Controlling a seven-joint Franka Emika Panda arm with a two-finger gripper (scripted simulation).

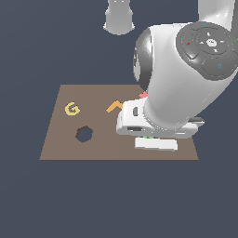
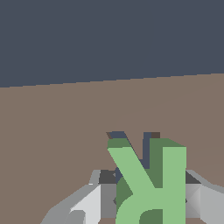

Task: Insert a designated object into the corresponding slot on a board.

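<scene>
Gripper (image 2: 151,199) is closed on the green R (image 2: 151,183), w/ grey fingers (image 2: 94,201) pressed against both sides of the letter in the wrist view. R sits upright betw. the fingers, seen upside-down to the wrist cam. Just past the R's legs, a dark cutout (image 2: 131,138) shows in the brown board (image 2: 57,131). It looks like the R slot, but only its edge is visible, so can't say for sure. R seems right at or just over it; contact unclear.

In the exterior view the arm (image 1: 186,79) covers the gripper and the R almost fully; only a tiny green speck shows under the white hand. Off to the exterior view's left of the gripper lie an orange chevron (image 1: 114,106), a yellow G (image 1: 71,109) and a dark round-ish hole (image 1: 84,134), the last two well apart from the gripper, the chevron right beside it. A bit of a pink piece (image 1: 143,95) peeks out beside the arm.
</scene>
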